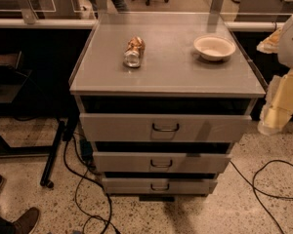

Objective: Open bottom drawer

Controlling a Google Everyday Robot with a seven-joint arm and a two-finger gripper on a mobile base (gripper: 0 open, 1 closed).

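A grey metal cabinet [166, 82] stands in the middle of the camera view with three drawer fronts stacked under its top. The bottom drawer [132, 185] is the slimmest and lowest, just above the floor, with a small dark wire handle [159, 186] at its centre. A dark gap shows above its front. The mid-sized drawer [127, 162] and the tallest top drawer [117, 127] sit above it. My arm and gripper [272, 117] show as pale white and yellow parts at the right edge, beside the cabinet's right side above the height of its top, well away from the bottom handle.
A white bowl [214, 47] and a crumpled can [134, 51] lie on the cabinet top. Black cables [263, 179] loop on the speckled floor at both sides. A black table leg [53, 155] stands left. A person's shoes [24, 221] are at the lower left.
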